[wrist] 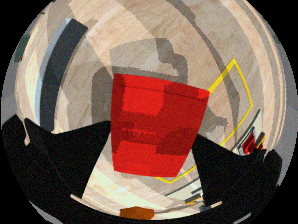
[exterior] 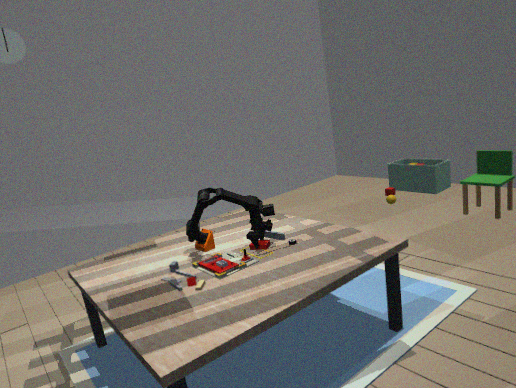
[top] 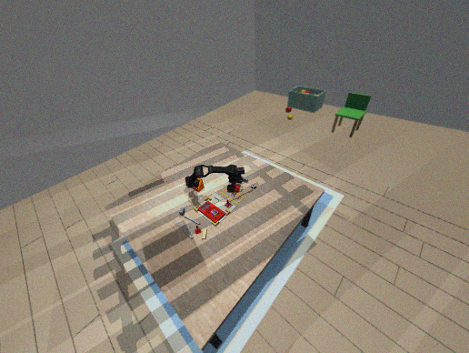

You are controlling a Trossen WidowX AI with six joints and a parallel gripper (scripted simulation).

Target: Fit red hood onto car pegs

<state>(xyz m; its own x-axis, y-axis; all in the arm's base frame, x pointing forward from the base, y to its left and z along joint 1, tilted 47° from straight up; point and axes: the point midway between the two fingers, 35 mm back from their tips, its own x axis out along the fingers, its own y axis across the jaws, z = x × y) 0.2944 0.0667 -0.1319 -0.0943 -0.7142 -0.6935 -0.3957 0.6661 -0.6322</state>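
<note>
The red hood (top: 236,187) (exterior: 262,244) (wrist: 155,125) lies flat on the table across one edge of a yellow outline (wrist: 235,66), to the right of the car. The red chassis (top: 209,211) (exterior: 214,263) sits in its jig with the grey engine block in the middle. My gripper (top: 234,184) (exterior: 258,239) (wrist: 152,132) is down at the hood, with one dark finger on each side of it, close to its edges. The fingers stand wide apart, and I cannot tell whether they press on the hood. The hood's corner holes are not visible.
A grey bar (exterior: 275,235) (wrist: 60,70) and a small black wheel (top: 254,186) (exterior: 292,242) lie beyond the hood. Small loose parts, among them a red cube (top: 198,230) (exterior: 191,281), lie left of the jig. The arm's orange base (top: 197,184) (exterior: 205,240) stands behind.
</note>
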